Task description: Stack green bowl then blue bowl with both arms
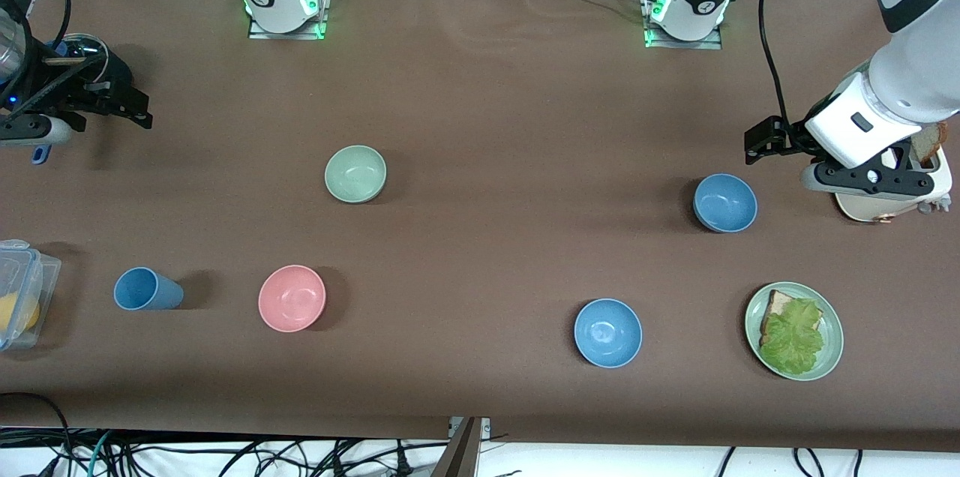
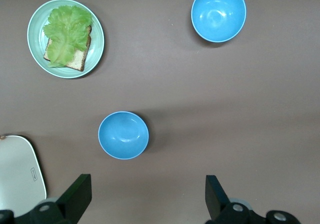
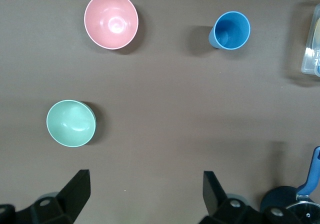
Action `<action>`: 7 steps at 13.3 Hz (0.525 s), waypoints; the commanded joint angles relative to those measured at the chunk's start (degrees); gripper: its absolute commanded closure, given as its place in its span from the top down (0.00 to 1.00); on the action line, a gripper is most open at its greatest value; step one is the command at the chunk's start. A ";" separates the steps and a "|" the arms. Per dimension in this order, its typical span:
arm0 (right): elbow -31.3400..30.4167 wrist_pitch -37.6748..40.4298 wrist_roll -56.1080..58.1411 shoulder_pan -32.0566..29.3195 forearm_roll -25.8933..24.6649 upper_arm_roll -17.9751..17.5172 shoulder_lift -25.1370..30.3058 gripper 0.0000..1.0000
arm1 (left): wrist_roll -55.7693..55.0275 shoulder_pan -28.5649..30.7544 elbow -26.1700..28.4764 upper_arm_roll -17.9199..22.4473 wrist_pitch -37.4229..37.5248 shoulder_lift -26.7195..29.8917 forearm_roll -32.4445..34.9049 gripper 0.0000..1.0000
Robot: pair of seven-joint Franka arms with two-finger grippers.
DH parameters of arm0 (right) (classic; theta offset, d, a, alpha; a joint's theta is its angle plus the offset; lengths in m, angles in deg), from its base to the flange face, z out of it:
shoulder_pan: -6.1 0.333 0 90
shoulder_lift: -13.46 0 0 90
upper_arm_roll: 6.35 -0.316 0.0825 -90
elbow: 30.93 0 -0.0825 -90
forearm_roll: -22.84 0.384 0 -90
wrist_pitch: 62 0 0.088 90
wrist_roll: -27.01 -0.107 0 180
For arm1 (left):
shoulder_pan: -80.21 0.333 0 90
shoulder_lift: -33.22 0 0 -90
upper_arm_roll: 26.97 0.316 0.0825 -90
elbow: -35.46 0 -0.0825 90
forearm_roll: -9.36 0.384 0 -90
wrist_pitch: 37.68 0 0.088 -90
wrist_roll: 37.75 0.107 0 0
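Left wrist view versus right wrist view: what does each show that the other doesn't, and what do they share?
Only the left wrist view: two blue bowls, the green plate with bread and lettuce, and the open left gripper. Only the right wrist view: the green bowl, pink bowl, blue cup and the open right gripper. Both show the bare brown table.

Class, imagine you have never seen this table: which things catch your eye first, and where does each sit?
The small round pink bowl stands out, with the small pale sage-green bowl farther from the front camera, both toward the right arm's end. Two matching round mid-blue bowls and a flat green plate of bread and lettuce sit toward the left arm's end. Both arms wait at the table's ends, the left gripper and right gripper open.
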 commanded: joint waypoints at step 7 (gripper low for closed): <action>0.46 0.60 0.23 0.58 -0.28 -0.24 0.10 0.99 | -0.51 -0.31 -1.86 0.57 0.85 -0.93 -1.21 1.00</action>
